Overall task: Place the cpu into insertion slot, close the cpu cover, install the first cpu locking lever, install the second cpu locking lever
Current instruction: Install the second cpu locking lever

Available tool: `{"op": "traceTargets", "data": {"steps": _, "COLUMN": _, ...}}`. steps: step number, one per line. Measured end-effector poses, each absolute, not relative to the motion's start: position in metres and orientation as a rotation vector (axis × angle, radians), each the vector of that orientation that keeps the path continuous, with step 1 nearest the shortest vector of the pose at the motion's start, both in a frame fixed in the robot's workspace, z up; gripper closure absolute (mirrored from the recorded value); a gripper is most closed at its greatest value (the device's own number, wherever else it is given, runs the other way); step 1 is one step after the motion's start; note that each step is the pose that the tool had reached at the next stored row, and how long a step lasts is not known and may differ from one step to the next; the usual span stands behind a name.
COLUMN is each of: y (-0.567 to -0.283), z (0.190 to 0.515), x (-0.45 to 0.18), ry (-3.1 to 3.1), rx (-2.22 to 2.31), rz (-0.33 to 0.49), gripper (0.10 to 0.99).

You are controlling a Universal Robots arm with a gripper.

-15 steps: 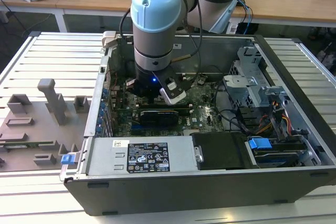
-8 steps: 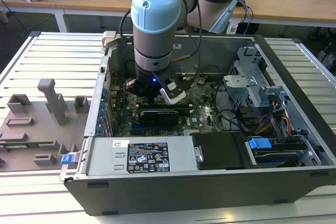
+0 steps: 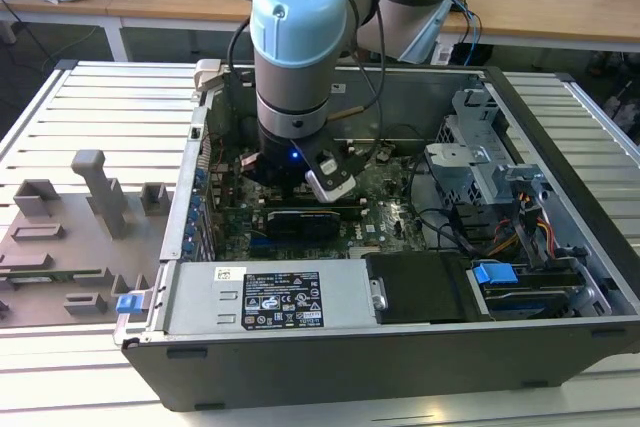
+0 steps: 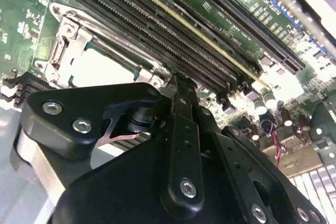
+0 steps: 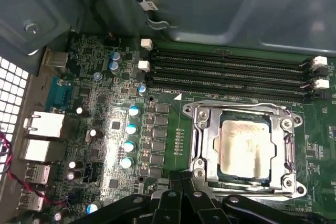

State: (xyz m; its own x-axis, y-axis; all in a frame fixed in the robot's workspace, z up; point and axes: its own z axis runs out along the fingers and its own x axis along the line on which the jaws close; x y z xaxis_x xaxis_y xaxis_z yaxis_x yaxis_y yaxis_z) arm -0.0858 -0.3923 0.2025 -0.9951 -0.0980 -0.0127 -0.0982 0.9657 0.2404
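Observation:
The cpu (image 5: 244, 148) lies flat in the insertion slot (image 5: 202, 174), its pale metal top showing through the window of the cpu cover (image 5: 286, 145). The silvery cover frame lies down over the chip. In the second wrist view the cpu (image 4: 102, 69) and the cpu cover (image 4: 71, 38) sit just beyond the fingertips. My gripper (image 5: 181, 184) hangs beside the socket's edge, its black fingers (image 4: 184, 129) pressed together with nothing between them. In the exterior view the arm's wrist (image 3: 295, 97) stands over the green motherboard (image 3: 385, 217) inside the open computer case.
Long black memory slots (image 5: 231, 72) run next to the socket. Capacitors (image 5: 128, 145) and rear ports (image 5: 42, 127) lie on its other side. The case walls (image 3: 560, 167), a drive cage (image 3: 480, 157), cables (image 3: 520, 232) and the power supply (image 3: 270, 297) ring the board. A grey fixture plate (image 3: 70, 237) lies outside.

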Motion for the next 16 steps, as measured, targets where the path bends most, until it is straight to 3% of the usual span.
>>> {"op": "traceTargets", "data": {"steps": 7, "y": -0.385, "z": 0.208, "x": -0.048, "ry": 3.133, "rx": -0.152, "rz": 0.399, "gripper": 0.98}}
{"op": "traceTargets", "data": {"steps": 10, "y": -0.369, "z": 0.208, "x": -0.035, "ry": 3.138, "rx": -0.151, "rz": 0.39, "gripper": 0.98}}
{"op": "traceTargets", "data": {"steps": 13, "y": -0.35, "z": 0.208, "x": -0.03, "ry": 3.147, "rx": -0.151, "rz": 0.335, "gripper": 0.98}}
{"op": "traceTargets", "data": {"steps": 16, "y": -0.338, "z": 0.208, "x": -0.029, "ry": 3.161, "rx": -0.149, "rz": 0.215, "gripper": 0.98}}
